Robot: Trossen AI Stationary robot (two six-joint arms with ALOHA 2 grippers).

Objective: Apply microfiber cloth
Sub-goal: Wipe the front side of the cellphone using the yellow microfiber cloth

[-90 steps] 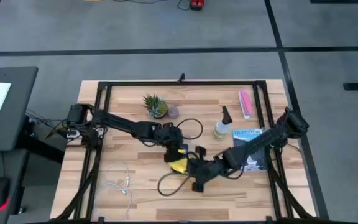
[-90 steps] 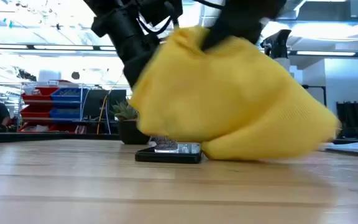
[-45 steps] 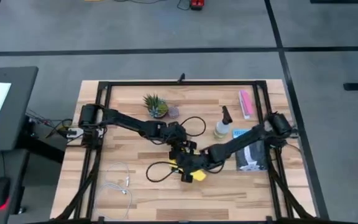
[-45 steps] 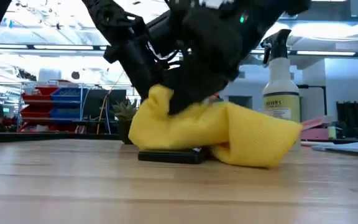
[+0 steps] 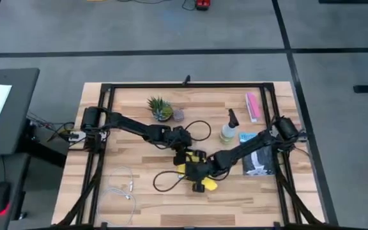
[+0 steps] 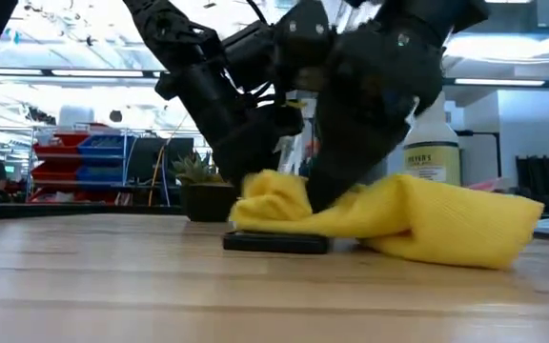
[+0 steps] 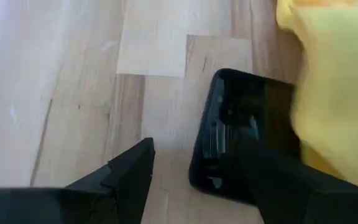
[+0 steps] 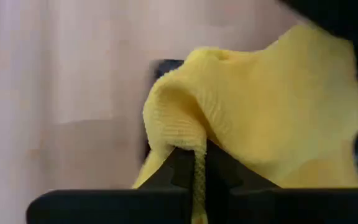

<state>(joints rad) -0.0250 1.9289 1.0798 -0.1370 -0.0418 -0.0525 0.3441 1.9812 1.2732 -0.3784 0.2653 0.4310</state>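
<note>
While our right gripper [image 8: 197, 163] pinches the microfiber cloth [image 6: 417, 219], we wipe the smartphone [image 6: 274, 242].
Cloth drapes over the phone mid-table; left gripper [image 7: 191, 180], fingers spread, straddles the phone. Next, we judge, drag the cloth across.

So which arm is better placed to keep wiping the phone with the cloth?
Right. The right gripper is shut on the yellow cloth, draped over the phone. The left gripper is open beside the phone, holding nothing.
</note>
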